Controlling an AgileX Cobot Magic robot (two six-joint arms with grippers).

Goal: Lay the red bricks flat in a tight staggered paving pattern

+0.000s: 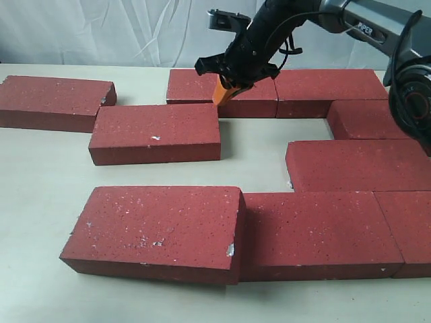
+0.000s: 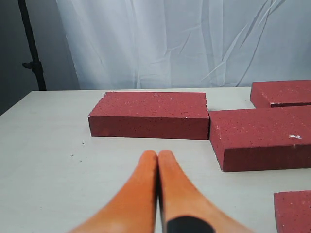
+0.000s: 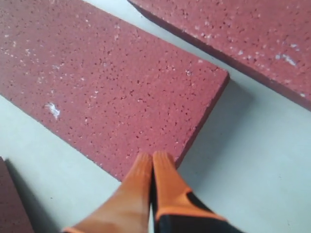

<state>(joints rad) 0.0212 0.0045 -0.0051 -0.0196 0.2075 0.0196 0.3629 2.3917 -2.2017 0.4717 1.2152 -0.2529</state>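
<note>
Several dark red bricks lie flat on the pale table. My right gripper is shut and empty, its orange fingertips at the far right corner of the middle-left brick, which is the brick in the right wrist view. I cannot tell whether they touch it. Behind it lies the back brick. The front-left brick looks tilted, its right end overlapping the front-middle brick. My left gripper is shut and empty over bare table, short of two bricks; it is out of the exterior view.
More bricks lie at the far left, back right, right, mid right and front right. A bare gap opens between them. A white curtain hangs behind the table.
</note>
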